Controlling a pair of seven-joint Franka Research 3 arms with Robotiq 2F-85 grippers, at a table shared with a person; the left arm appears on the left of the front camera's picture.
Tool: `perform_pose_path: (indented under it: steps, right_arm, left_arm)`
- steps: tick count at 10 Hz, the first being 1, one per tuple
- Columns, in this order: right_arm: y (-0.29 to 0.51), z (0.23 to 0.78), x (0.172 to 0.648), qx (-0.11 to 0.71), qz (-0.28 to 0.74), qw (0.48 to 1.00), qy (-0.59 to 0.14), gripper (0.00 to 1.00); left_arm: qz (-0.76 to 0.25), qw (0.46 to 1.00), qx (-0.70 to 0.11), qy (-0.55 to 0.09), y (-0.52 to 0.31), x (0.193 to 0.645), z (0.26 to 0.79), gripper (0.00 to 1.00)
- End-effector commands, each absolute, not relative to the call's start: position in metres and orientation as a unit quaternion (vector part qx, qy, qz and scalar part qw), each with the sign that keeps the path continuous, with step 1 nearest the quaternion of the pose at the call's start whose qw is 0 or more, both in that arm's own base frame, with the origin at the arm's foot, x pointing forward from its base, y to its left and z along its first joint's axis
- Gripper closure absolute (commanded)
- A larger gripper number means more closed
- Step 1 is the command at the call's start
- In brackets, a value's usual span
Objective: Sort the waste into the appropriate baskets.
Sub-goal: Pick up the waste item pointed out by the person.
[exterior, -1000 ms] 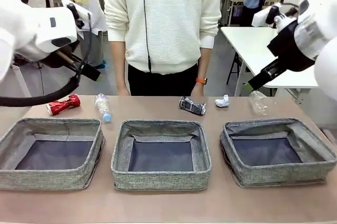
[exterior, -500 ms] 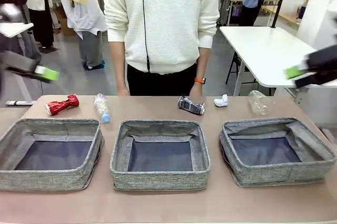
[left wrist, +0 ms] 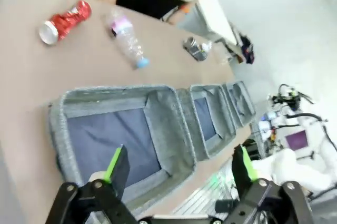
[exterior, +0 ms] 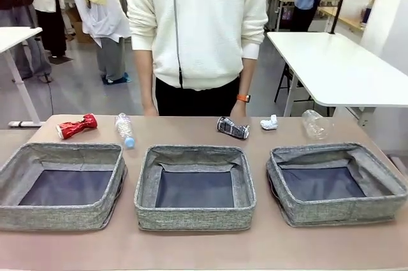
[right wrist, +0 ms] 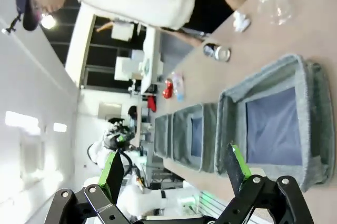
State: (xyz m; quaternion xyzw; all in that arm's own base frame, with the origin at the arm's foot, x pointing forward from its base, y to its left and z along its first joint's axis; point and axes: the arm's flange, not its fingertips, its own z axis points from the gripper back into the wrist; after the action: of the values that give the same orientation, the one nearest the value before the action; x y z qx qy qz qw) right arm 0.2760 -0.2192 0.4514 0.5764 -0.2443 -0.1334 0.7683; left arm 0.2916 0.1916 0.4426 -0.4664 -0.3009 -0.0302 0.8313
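Nearest you, your left gripper (left wrist: 179, 164) hung by the left basket (left wrist: 105, 100), jaws wide apart and empty; your right gripper (right wrist: 175, 167), equally spread and empty, faced the right basket (right wrist: 313, 118). Behind the baskets lay the red can (exterior: 76, 125), bottle (exterior: 124, 131), black-silver can (exterior: 232, 128), tissue wad (exterior: 269, 122) and clear plastic (exterior: 313, 123). Sorting looked not yet begun; next you needed to reach past a basket.

Red can (exterior: 76, 125), bottle (exterior: 124, 129), black can (exterior: 232, 127), tissue (exterior: 269, 122), plastic (exterior: 314, 124), behind grey baskets (exterior: 194, 215)
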Motion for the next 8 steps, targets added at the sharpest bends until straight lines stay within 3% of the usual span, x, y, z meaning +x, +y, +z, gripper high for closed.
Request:
perform_pose_path:
  steps: [1, 8]
  right_arm:
    - [-0.1795, 0.4849, 0.2729, 0.549, -0.06, 0.8, -0.233, 0.0]
    - [-0.1795, 0.4849, 0.2729, 0.549, -0.06, 0.8, -0.233, 0.0]
  left_arm:
    - [-0.102, 0.819, -0.465, -0.32, 0.1588, 0.2971, 0.4796, 0.0]
    - [-0.102, 0.819, -0.465, -0.32, 0.1588, 0.2971, 0.4796, 0.0]
